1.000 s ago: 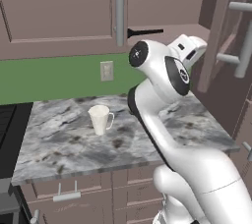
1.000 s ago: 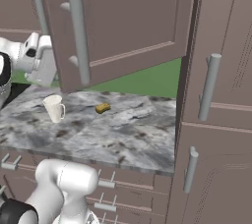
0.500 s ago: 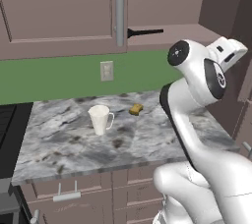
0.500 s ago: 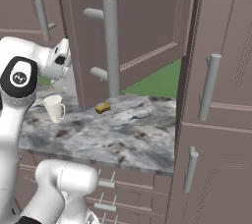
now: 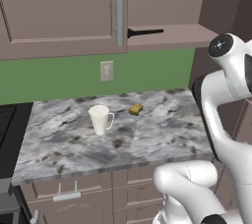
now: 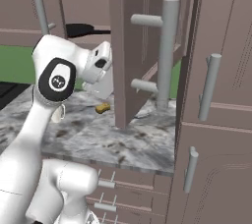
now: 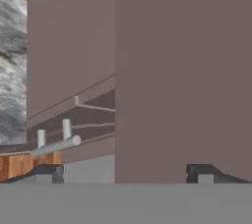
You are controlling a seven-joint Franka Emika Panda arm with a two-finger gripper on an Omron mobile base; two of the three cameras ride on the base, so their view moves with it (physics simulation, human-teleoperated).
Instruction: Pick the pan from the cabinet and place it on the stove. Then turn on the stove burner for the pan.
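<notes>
- Since the cabinet (image 5: 167, 34) door (image 6: 142, 56) is wide open, go for the pan (image 5: 145, 32) handle next.
- Claw (image 7: 125, 171) is wide, holding nothing; steer around the door.

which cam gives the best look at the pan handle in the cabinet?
Left base view: the pan handle sticks out along the open cabinet shelf, unobstructed beside the closed door's bar handle. Right base view catches a dark piece of the pan behind the arm, partly blocked. Hand view faces cabinet panels up close.
</notes>
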